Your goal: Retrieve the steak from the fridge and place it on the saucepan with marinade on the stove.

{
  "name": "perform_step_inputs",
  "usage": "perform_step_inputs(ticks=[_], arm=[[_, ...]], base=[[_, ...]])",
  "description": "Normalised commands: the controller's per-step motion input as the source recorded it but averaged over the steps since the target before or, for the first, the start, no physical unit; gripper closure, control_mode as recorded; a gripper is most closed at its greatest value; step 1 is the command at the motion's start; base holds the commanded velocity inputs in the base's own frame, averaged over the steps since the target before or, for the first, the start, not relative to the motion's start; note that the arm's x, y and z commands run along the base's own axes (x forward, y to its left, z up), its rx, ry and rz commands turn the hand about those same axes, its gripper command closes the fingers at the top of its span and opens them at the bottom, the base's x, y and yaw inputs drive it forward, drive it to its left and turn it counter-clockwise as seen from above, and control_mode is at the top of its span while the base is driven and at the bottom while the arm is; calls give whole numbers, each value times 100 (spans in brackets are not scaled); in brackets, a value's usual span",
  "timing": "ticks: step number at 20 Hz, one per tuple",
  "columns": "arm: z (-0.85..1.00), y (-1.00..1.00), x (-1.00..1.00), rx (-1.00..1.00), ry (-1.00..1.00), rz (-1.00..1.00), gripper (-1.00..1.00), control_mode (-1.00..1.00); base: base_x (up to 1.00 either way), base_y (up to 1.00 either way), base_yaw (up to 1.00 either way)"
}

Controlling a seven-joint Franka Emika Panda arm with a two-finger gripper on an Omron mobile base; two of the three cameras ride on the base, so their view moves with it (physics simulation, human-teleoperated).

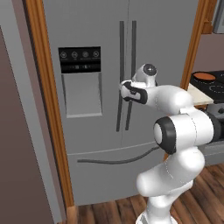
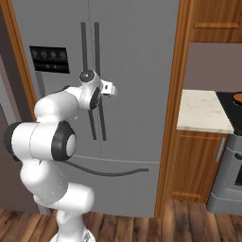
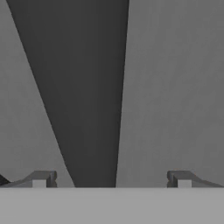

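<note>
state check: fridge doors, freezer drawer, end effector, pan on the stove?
fridge: both upper doors shut
freezer drawer: shut
end effector: open, holding nothing, fingers on either side of a dark door handle
saucepan with marinade: on the stove, orange-brown filling, no steak on it

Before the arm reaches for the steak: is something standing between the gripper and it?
Yes. Both fridge doors are closed, so no steak is visible. The open gripper is right at a dark door handle, which lies between its fingertips, not yet clamped.
</note>
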Motion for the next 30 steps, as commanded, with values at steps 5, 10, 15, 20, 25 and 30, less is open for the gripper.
perform_step_inputs(ticks=[5,10,15,20,25,30], arm=[[-19,-1,66,0,-12,0,-100,-100],[-2,0,45,0,-5,0,100,-100],[0,-3,7,0,0,0,100,-100],[16,-58,-35,4,1,0,100,-100],[9,-96,-88,10,0,0,100,-100],[0,-66,-94,11,1,3,100,-100]], base=[[0,0,0],[0,0,0],[0,0,0],[0,0,0],[0,0,0],[0,0,0]])
